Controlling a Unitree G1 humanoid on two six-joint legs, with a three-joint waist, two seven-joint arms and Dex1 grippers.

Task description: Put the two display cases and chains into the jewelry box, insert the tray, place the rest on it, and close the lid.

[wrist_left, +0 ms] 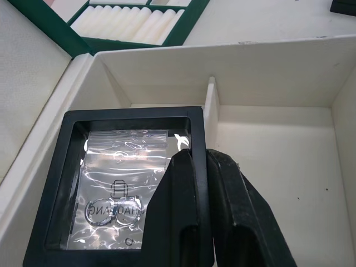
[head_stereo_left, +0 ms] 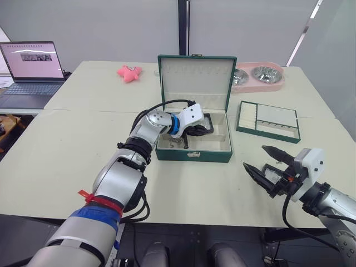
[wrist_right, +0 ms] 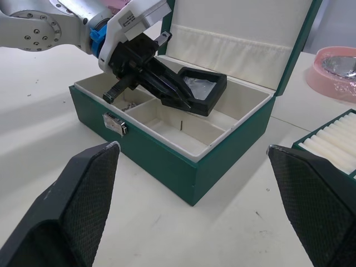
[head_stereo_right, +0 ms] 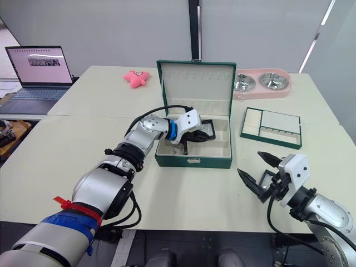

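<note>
— Grippers, what do you see?
— Left gripper (wrist_right: 181, 100) pinches a display case (wrist_left: 119, 183) inside the jewelry box (head_stereo_left: 193, 151), by its hinged edge; my right gripper (head_stereo_left: 267, 161) hangs wide open, empty, near the worktop's front edge.

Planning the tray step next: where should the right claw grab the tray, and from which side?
Take the tray by its near long rim wall, coming from above with one finger inside and one outside. It lies flat on the table, so the thin upright rim is its only graspable part, and that edge is closest to the open right claw.
</note>
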